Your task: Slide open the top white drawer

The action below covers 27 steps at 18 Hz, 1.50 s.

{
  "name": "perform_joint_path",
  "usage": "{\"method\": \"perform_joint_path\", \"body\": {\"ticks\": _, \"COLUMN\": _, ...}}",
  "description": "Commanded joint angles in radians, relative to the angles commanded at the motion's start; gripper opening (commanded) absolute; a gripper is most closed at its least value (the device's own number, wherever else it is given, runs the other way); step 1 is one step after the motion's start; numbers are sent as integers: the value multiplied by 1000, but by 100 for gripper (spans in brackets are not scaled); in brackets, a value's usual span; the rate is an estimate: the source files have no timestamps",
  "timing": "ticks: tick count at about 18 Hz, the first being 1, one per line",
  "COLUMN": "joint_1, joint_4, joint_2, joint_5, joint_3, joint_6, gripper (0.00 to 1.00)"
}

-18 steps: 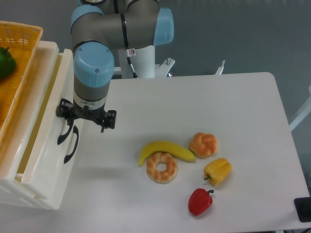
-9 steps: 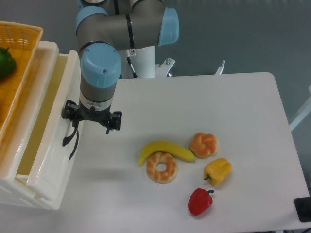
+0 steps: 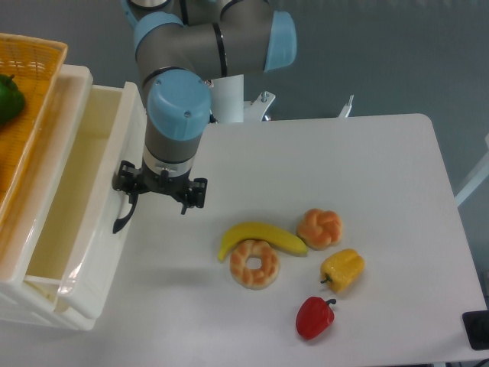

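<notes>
Glossy white plastic top drawer at table's left edge, pulled well out (cream inside showing). Black two-finger gripper at its curved black handle; fingers wide open.

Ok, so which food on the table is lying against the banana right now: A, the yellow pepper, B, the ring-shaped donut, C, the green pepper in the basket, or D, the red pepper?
B: the ring-shaped donut lies tucked under the banana's curve with their edges meeting, while the red pepper and the yellow pepper lie apart from it, and the green pepper is up in the basket.
</notes>
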Motion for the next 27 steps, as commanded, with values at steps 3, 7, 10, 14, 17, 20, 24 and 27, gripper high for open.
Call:
{"method": "perform_joint_path", "body": {"ticks": 3, "joint_1": 12, "joint_4": 0, "joint_2": -2, "joint_5": -2, "joint_3": 6, "joint_6": 0, "gripper": 100}}
{"method": "perform_joint_path", "body": {"ticks": 7, "joint_1": 23, "joint_4": 0, "joint_2": -8, "joint_5": -2, "joint_3": 9, "joint_6": 0, "gripper": 100}}
{"method": "perform_joint_path", "body": {"ticks": 10, "joint_1": 26, "joint_4": 2, "joint_2": -9, "joint_5": -2, "joint_3": 9, "joint_6": 0, "gripper": 100}}
{"method": "perform_joint_path", "body": {"ticks": 14, "joint_1": 31, "joint_4": 5, "joint_2": -12, "joint_5": -2, "joint_3": 8, "joint_6": -2, "gripper": 100}}
{"method": "perform_joint_path", "body": {"ticks": 17, "joint_1": 46, "joint_4": 5, "joint_2": -11, "joint_5": -3, "joint_3": 8, "joint_6": -2, "gripper": 100}}
{"method": "perform_joint_path", "body": {"ticks": 20, "joint_1": 60, "joint_4": 5, "joint_2": -11, "joint_5": -6, "joint_3": 8, "joint_6": -3, "gripper": 100}}
{"method": "perform_joint_path", "body": {"ticks": 24, "joint_1": 60, "joint_4": 5, "joint_2": -11, "joint_5": -6, "joint_3": 8, "joint_6": -3, "gripper": 100}}
{"method": "perform_joint_path", "body": {"ticks": 27, "joint_1": 60, "joint_4": 5, "joint_2": -11, "joint_5": -14, "joint_3": 6, "joint_6": -3, "gripper": 100}}
